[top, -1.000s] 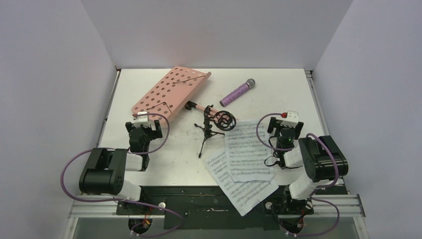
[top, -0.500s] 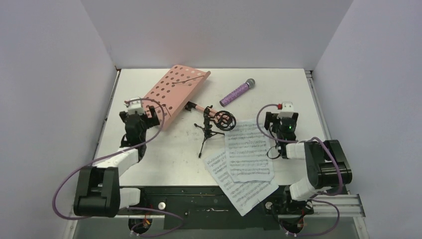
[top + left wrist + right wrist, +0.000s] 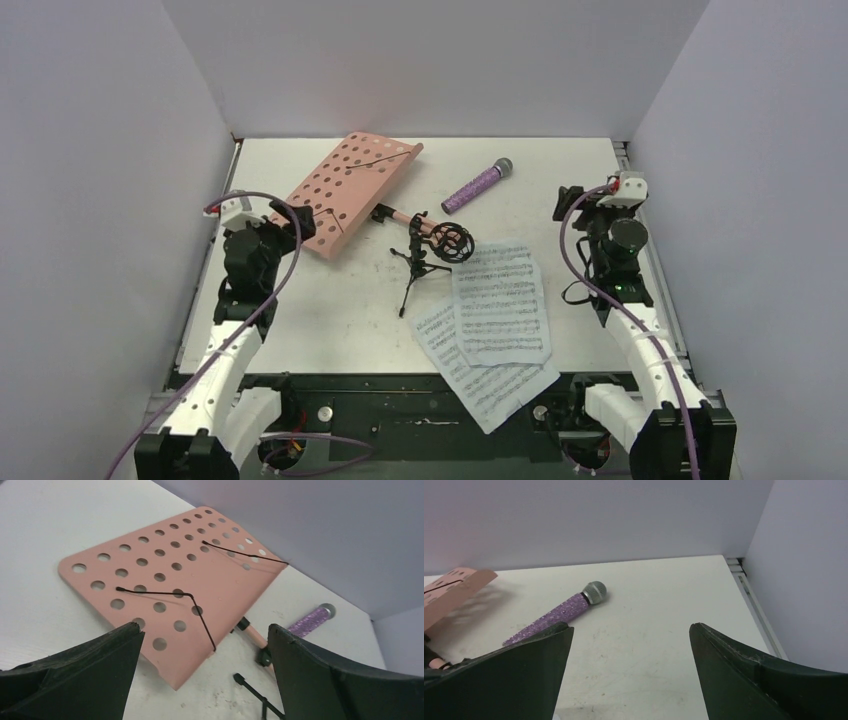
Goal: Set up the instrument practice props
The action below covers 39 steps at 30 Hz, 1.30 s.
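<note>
Overhead, your left gripper (image 3: 285,215) hovers spread at the near-left edge of the flat pink music stand (image 3: 350,190), and your right gripper (image 3: 575,200) is spread to the right of the glittery purple microphone (image 3: 478,185). In the left wrist view, a shallow pinch on its thin edge could slip. In the right wrist view, the far-left microphone may roll if nudged.

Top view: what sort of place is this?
Likely a robot test booth: plain walls box in a table, a left arm and right arm are bolted at its near edge, and a pink music stand lies on it.
</note>
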Available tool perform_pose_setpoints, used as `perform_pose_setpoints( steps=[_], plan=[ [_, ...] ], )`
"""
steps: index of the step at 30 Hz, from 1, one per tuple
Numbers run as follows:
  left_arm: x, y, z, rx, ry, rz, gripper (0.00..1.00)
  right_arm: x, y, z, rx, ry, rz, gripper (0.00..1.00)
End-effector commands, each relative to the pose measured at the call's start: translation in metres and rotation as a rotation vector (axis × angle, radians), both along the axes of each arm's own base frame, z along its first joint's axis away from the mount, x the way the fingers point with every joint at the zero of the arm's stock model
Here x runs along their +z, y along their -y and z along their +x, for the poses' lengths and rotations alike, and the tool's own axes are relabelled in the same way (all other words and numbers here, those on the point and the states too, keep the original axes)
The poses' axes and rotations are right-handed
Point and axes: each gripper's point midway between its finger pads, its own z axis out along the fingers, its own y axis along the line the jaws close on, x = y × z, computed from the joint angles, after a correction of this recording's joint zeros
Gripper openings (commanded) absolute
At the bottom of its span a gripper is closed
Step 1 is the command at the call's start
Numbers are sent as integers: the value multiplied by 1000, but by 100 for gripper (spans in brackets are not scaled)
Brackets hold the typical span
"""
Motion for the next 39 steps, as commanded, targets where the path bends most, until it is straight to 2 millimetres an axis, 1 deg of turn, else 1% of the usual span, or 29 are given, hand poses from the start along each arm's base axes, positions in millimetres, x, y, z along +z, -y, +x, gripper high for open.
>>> perform_pose_setpoints(
  steps=[1, 3, 5, 6, 7, 9, 11, 12, 13, 14, 15, 17, 18, 19, 20, 22, 24, 25, 28, 29, 33, 35, 39],
  plan=[
    [33, 17, -20, -74, 121, -143, 96, -5, 33, -7, -180, -120, 121, 90],
    [37, 18, -27, -76, 143, -169, 96, 0, 42, -11, -236, -98, 146, 90],
    [38, 21, -32, -94, 153, -189, 96, -1, 51, -16, -290, -95, 159, 90],
    [35, 21, -34, -92, 140, -202, 96, -3, 55, -19, -319, -101, 159, 90],
    [29, 22, -35, -86, 110, -229, 96, -7, 57, -20, -331, -109, 162, 90],
    [16, 23, -38, -66, 50, -301, 96, -15, 51, -19, -306, -121, 191, 90],
    [4, 30, -40, -101, 0, -326, 96, -33, 43, -19, -280, -154, 270, 90],
    [-3, 34, -41, -118, -27, -335, 96, -45, 43, -21, -308, -183, 347, 90],
    [-10, 36, -42, -131, -58, -342, 96, -59, 49, -26, -389, -217, 455, 90],
    [-19, 39, -44, -140, -95, -350, 96, -66, 62, -30, -476, -218, 532, 90],
    [-29, 40, -45, -142, -136, -368, 96, -68, 63, -29, -473, -218, 545, 90],
    [-47, 47, -49, -170, -206, -404, 96, -66, 58, -24, -433, -224, 533, 90],
    [-57, 42, -47, -152, -231, -430, 96, -66, 56, -23, -425, -227, 534, 90],
    [-68, 41, -49, -146, -264, -461, 96, -65, 54, -21, -410, -226, 540, 90],
    [-70, 40, -46, -148, -262, -497, 96, -66, 50, -19, -389, -227, 543, 90],
    [-83, 37, -46, -157, -282, -573, 96, -71, 44, -14, -353, -245, 539, 90],
    [-89, 37, -45, -178, -282, -626, 96, -80, 30, -9, -262, -291, 481, 90],
    [-93, 35, -45, -172, -285, -634, 96, -84, 20, -7, -196, -322, 455, 90],
    [-108, 27, -46, -143, -326, -638, 96, -106, -4, -8, -77, -429, 464, 90],
    [-111, 25, -46, -139, -340, -640, 96, -113, -9, -10, -56, -457, 466, 90],
    [-118, 21, -46, -139, -366, -643, 96, -140, -21, -19, 12, -562, 436, 90],
    [-118, 21, -45, -143, -369, -643, 96, -152, -31, -23, 60, -613, 438, 90],
    [-117, 22, -44, -155, -368, -632, 96, -183, -51, -32, 134, -732, 456, 90]
  ],
)
